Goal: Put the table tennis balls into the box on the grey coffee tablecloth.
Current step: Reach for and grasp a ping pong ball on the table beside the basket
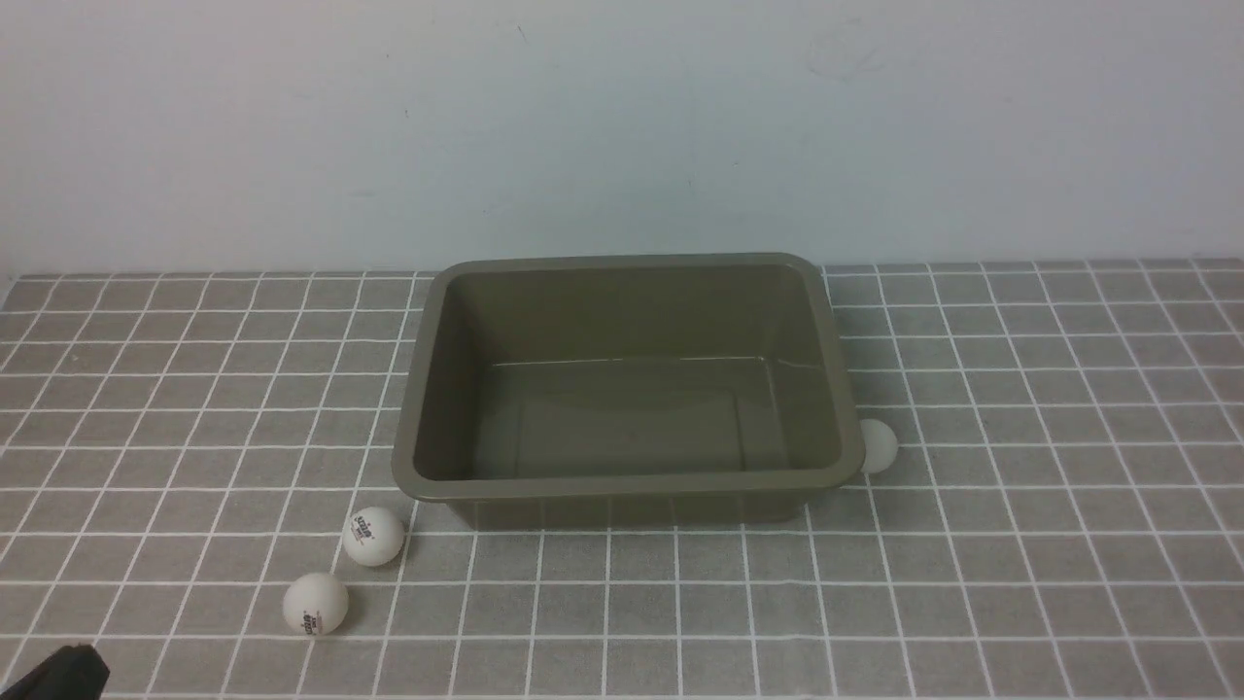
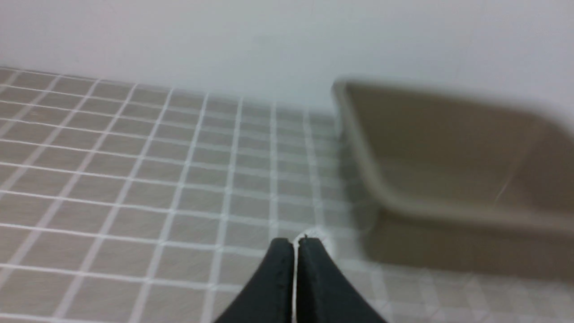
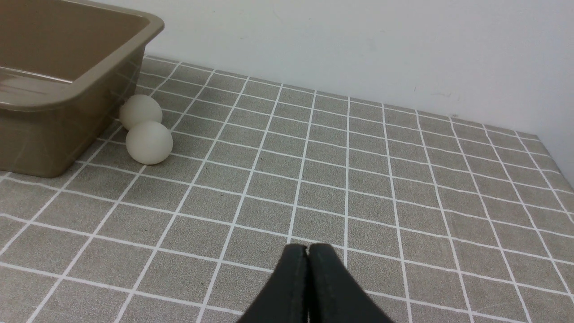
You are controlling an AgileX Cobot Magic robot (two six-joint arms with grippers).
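The olive-brown box (image 1: 622, 483) stands empty in the middle of the grey checked tablecloth (image 1: 1020, 544). Two white table tennis balls with printed logos (image 1: 373, 536) (image 1: 315, 604) lie left of the box's front corner. A third ball (image 1: 878, 445) rests against its right wall. The right wrist view shows two balls there (image 3: 140, 111) (image 3: 149, 142), touching each other beside the box (image 3: 89, 76). My left gripper (image 2: 294, 244) is shut and empty, low over the cloth, left of the blurred box (image 2: 448, 148). My right gripper (image 3: 307, 249) is shut and empty, well to the right of the balls.
A pale wall (image 1: 622, 126) runs along the back of the table just behind the box. A dark part of my left arm (image 1: 58, 676) shows at the front left corner. The cloth's right edge (image 3: 563, 168) shows in the right wrist view.
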